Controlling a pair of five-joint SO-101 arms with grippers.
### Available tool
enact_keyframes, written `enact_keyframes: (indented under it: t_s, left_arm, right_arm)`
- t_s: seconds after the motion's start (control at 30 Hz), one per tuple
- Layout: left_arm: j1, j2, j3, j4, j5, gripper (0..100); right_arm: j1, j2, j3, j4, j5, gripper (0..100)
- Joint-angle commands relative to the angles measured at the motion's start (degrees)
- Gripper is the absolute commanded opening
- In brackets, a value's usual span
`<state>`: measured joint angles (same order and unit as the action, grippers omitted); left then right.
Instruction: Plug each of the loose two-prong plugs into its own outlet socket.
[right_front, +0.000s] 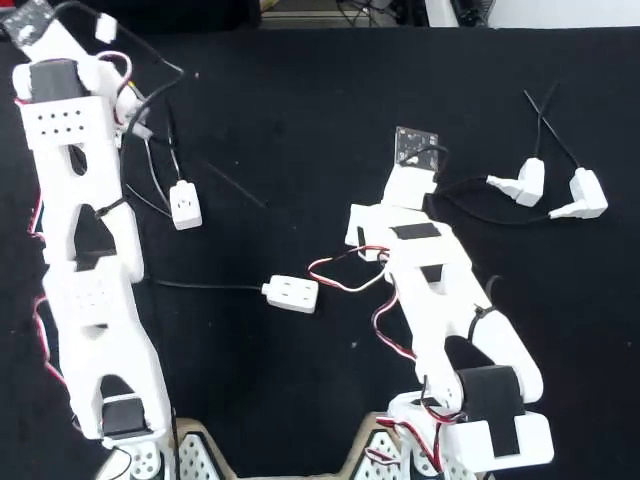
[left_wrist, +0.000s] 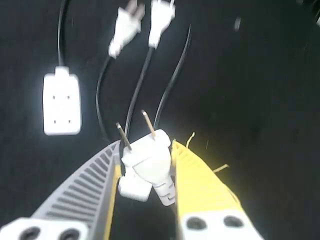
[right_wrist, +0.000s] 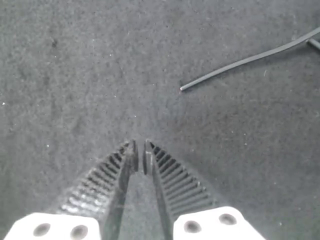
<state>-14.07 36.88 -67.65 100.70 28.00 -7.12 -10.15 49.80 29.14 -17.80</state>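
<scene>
1. The left hand (left_wrist: 146, 145) is clamped on a white two-prong plug (left_wrist: 147, 162). It grips the body, so both prongs stick out free past the fingertips, which looks like a hold chosen for pushing the plug straight into a socket.
2. Ahead of the prongs but apart from them, an outlet block (left_wrist: 61, 105) lies flat with its slots facing up.
3. Beyond it, one loose plug (left_wrist: 125, 30) and a second loose plug (left_wrist: 160, 17) lie on the black worktop (right_front: 300, 120).
4. The right hand (right_wrist: 140, 150) has its fingers together on nothing, near a cable end (right_wrist: 235, 65). It is probably idling.
5. No writing can be read on the plug or the outlet block.
</scene>
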Motion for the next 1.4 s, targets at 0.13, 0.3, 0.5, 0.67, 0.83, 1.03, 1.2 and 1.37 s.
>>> enact_keyframes:
  t_s: [0.13, 0.3, 0.5, 0.67, 0.83, 1.03, 1.2, 1.37]
  left_arm:
    - [8.0, -24.5, 35.6, -4.1, -8.1, 3]
    - [12.0, -33.2, 56.7, -14.7, -9.2, 3]
    - [20.3, -43.3, 81.2, -31.2, -9.0, 3]
    - [25.1, -52.7, 95.4, -40.0, -9.1, 3]
    - [31.2, -60.1, 106.9, -49.5, -9.3, 3]
    - [36.0, -65.7, 117.7, -65.1, -9.3, 3]
    - [39.5, -66.6, 124.9, -78.0, -9.3, 3]
    - [41.3, -67.0, 129.5, -88.0, -9.3, 7]
  right_arm:
    - [-0.6, -3.1, -3.2, 0.3, 0.6, 1.1]
    - [-0.5, -3.1, -2.9, 0.3, 0.6, 1.1]
    - [-0.5, -3.1, -2.5, 0.6, 0.6, 1.1]
    - [-0.4, -3.1, -1.9, 0.6, 0.6, 1.1]
    - [3.7, -3.1, -2.1, 0.6, 0.6, 1.1]
    - [15.4, -7.8, -2.4, 0.6, 0.4, 1.1]
    - [16.7, -9.5, -1.3, 0.2, 0.3, 1.1]
    - [13.5, -9.5, -0.7, 0.1, 0.6, 1.1]
